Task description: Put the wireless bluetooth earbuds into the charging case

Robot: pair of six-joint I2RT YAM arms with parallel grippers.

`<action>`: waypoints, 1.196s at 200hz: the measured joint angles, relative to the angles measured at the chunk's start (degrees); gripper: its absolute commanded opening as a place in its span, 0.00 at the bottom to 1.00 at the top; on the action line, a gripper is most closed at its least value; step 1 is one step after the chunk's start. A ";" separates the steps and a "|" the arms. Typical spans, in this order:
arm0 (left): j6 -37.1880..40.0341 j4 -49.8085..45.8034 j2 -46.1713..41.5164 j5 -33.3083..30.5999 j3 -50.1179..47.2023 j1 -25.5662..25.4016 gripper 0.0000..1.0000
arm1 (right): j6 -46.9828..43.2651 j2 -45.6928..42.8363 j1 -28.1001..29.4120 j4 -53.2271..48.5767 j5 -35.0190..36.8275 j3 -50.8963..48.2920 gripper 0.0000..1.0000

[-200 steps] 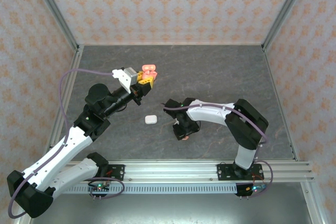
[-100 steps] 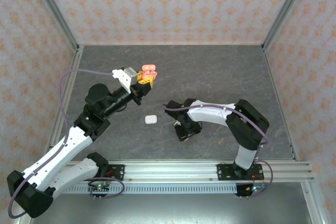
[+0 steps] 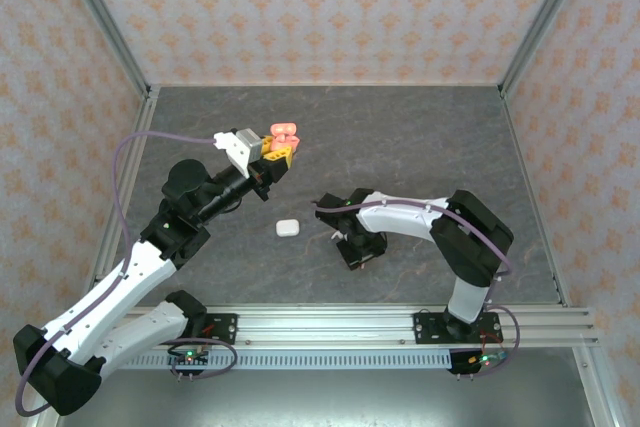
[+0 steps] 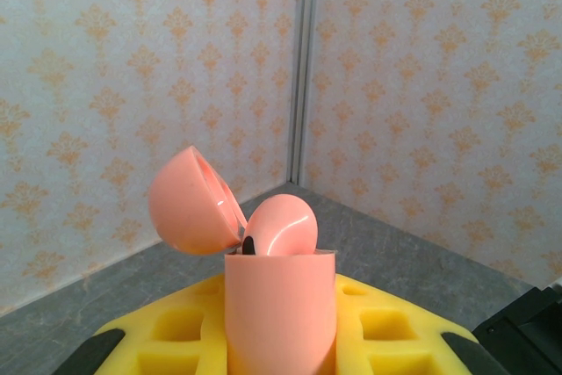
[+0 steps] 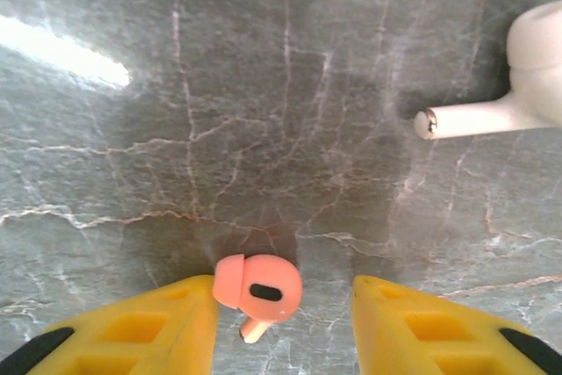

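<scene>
While your right hand [image 5: 283, 309] hangs low over the worktop [image 5: 263, 85], its jaws stand apart around a coral-pink earbud [image 5: 257, 287]. The bud lies on the stone between the yellow fingers [image 5: 149, 335], tight by the left one, with a clear gap to the right one. Ahead of that hand and off to its right, a white earbud [image 5: 514, 85] lies on its side. Now your left hand [image 4: 281, 353]: it's clamped on a coral-pink charging case [image 4: 281, 305], held upright off the worktop, lid [image 4: 189, 204] flipped open to the left. A white case [image 3: 288, 228] sits on the worktop between your two hands.
</scene>
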 measured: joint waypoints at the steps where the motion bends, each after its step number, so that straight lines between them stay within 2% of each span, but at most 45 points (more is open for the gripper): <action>1: 0.00 0.02 0.00 0.00 0.00 0.00 0.00 | 0.00 -0.02 0.00 0.00 -0.02 -0.02 0.44; 55: 0.00 0.00 0.00 -0.02 0.00 0.00 0.00 | -0.09 -3.52 0.00 0.87 -1.77 -0.35 0.47; 136: 0.02 -0.94 -1.70 -0.22 0.00 0.00 0.00 | 0.00 -0.83 0.00 2.47 -0.76 0.31 0.44; 154: 0.02 -1.27 -1.90 -0.24 0.00 0.00 0.00 | 0.00 -0.04 0.00 3.15 -0.79 0.31 0.42; 195: 0.02 -1.95 -2.12 -0.44 0.00 0.00 0.00 | -0.04 0.37 0.02 3.89 -1.07 0.46 0.28; 239: 0.02 -2.12 -2.16 -0.46 0.00 0.00 0.00 | 0.00 0.37 0.00 3.91 -1.46 0.48 0.23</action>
